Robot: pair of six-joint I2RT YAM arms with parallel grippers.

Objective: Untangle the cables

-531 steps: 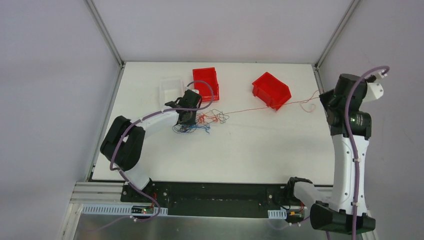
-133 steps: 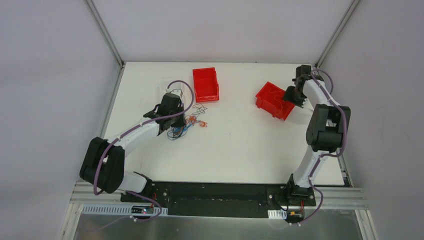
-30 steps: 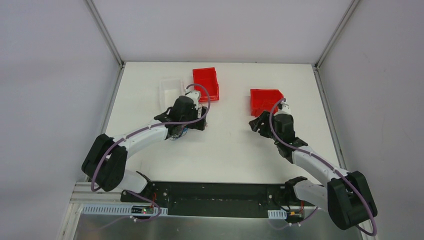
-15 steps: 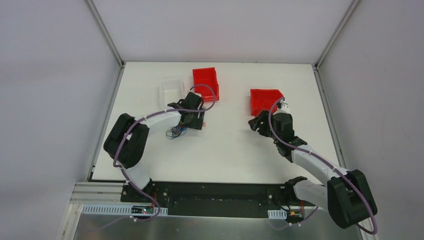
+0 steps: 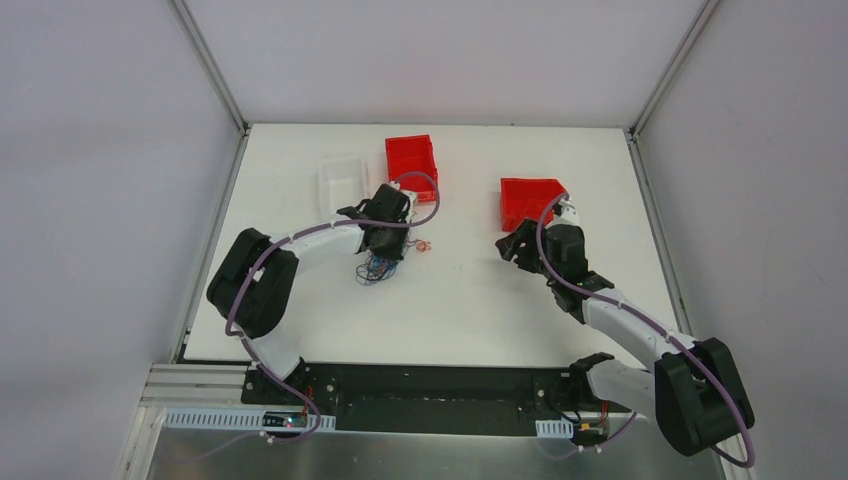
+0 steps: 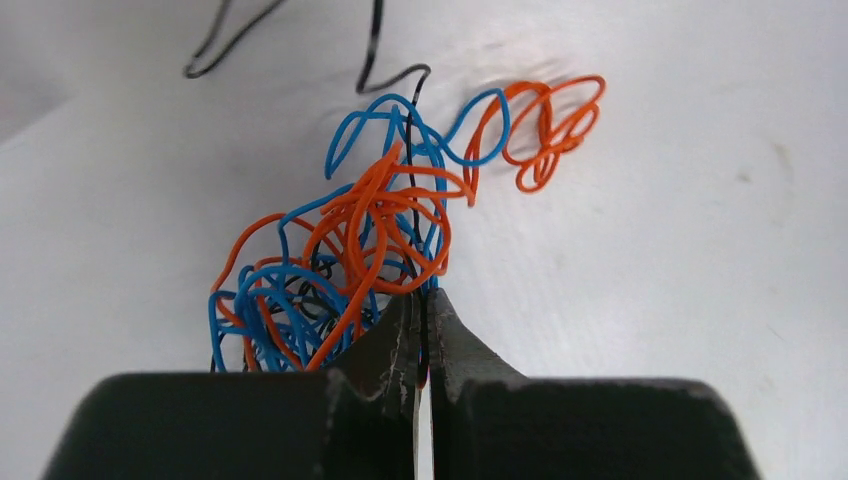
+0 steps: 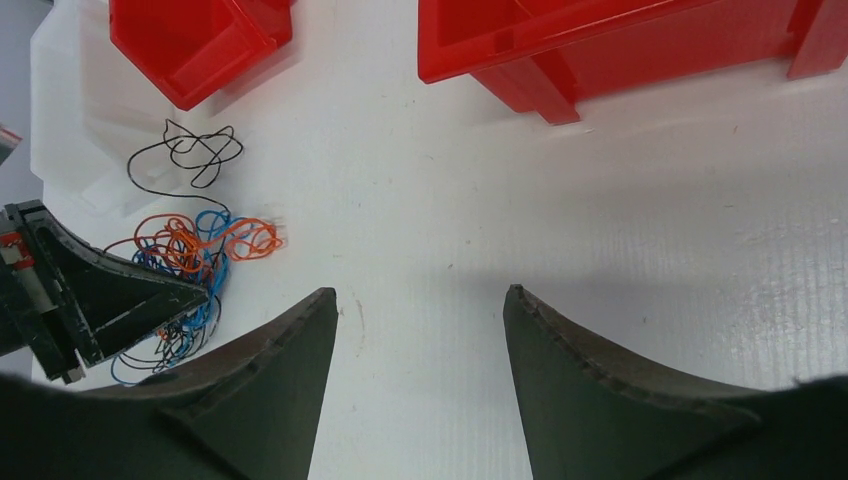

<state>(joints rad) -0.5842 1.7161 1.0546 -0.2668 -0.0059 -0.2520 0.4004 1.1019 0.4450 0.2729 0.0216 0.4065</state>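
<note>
We see a white tabletop point(image 5: 470, 300). The first red bin point(image 5: 412, 167) sits near its far edge, left of centre, with a clear plastic tray point(image 5: 340, 183) just beside it on the left. The second red bin point(image 5: 530, 203) stands right of centre, well apart.

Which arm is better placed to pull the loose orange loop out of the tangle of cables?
The right arm, probably. Its jaws stand open and empty, facing the cables, and the orange loop sticks out on its side. The left arm has jaws shut on the cables, so it can anchor them.
</note>
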